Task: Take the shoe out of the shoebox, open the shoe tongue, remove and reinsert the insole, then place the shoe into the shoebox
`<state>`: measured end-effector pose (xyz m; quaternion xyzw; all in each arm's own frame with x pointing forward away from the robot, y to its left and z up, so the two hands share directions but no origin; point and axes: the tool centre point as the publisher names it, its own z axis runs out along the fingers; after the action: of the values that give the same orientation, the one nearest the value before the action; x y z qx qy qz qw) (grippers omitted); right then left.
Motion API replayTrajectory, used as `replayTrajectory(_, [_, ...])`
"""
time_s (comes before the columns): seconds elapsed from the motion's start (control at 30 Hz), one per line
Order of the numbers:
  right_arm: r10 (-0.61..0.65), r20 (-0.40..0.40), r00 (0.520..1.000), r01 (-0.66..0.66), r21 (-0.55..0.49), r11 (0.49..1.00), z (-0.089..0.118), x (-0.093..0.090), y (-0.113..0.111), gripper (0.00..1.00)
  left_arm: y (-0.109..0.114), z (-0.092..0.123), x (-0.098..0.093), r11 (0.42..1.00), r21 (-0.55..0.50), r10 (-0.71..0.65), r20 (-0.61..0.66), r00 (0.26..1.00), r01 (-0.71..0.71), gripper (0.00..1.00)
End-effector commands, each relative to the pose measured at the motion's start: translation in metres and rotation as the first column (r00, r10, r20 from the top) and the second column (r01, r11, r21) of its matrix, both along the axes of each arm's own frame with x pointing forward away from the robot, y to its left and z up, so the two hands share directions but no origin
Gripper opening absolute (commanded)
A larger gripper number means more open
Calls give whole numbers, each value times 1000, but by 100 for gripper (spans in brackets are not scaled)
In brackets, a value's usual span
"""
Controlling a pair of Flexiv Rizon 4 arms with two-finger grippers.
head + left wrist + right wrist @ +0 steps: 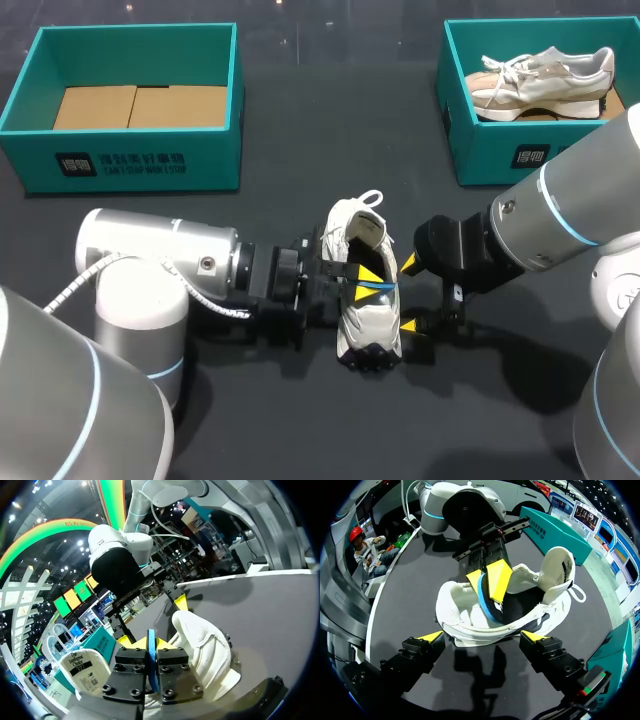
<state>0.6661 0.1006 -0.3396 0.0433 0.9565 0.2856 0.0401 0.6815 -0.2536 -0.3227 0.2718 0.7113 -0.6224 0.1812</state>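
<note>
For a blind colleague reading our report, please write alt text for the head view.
The left gripper pinches a blue insole inside a white shoe lying mid-table, while the right gripper stands open beside it. At the far side are two teal boxes: the left shoebox empty, the right shoebox holding a beige shoe.

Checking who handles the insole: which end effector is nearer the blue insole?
Left. The left end effector is shut on the blue insole at the white sneaker's opening; the right end effector is open beside the white sneaker, clear of the insole.
</note>
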Motion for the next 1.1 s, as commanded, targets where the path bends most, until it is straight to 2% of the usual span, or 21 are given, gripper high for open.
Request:
replayTrajectory(0.03, [-2,2,1000,2,-1,1000,0,-1,0,100,-3,-5,3,1000,6,7,-6,1000,-7,0])
replayTrajectory(0.13, [-2,2,1000,2,-1,1000,0,-1,0,100,-2,-4,2,1000,10,7,-12,1000,-7,0])
replayTrajectory(0.17, [-2,2,1000,2,-1,1000,0,-1,0,100,-1,-2,2,1000,9,6,-14,1000,-6,5])
replayTrajectory(0.27, [-2,2,1000,2,-1,1000,0,-1,0,100,1,5,-1,1000,-1,0,-14,1000,0,29])
replayTrajectory(0.37, [-2,2,1000,2,-1,1000,0,-1,0,100,1,10,-4,1000,-5,-8,-10,1000,8,40])
replayTrajectory(0.83, [-2,2,1000,2,-1,1000,0,-1,0,100,5,24,-9,998,52,-32,8,999,31,43])
replayTrajectory(1.1, [-53,1,999,53,-4,999,19,3,-27,100,17,36,-9,994,98,-45,16,999,43,44])
